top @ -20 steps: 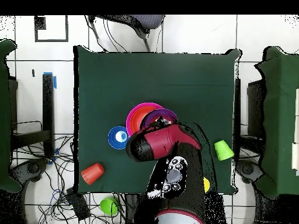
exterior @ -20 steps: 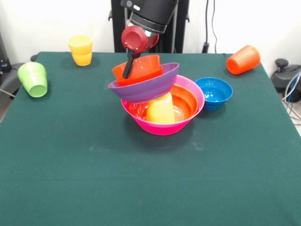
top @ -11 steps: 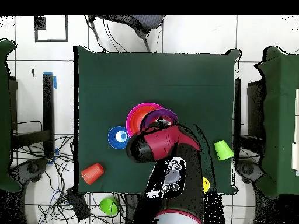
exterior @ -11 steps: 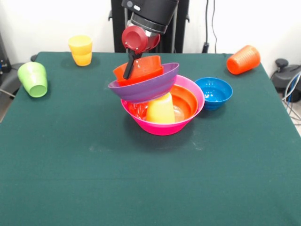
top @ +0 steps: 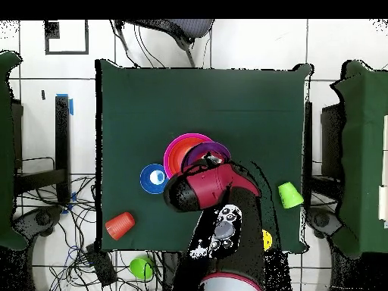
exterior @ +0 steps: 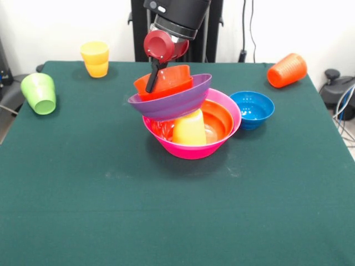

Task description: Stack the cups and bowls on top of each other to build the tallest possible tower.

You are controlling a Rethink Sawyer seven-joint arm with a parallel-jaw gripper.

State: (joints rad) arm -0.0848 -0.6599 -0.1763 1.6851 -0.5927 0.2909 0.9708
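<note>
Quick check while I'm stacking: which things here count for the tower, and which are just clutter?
For the job:
pink bowl, large orange bowl, yellow cup, purple bowl, small orange bowl, all in the pile
blue bowl
loose cups: green, yellow, orange

Just lying about:
cables on the floor
chair past the table

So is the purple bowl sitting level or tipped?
Tipped. The purple bowl rests on the yellow cup, its rim higher toward the blue bowl.
</note>
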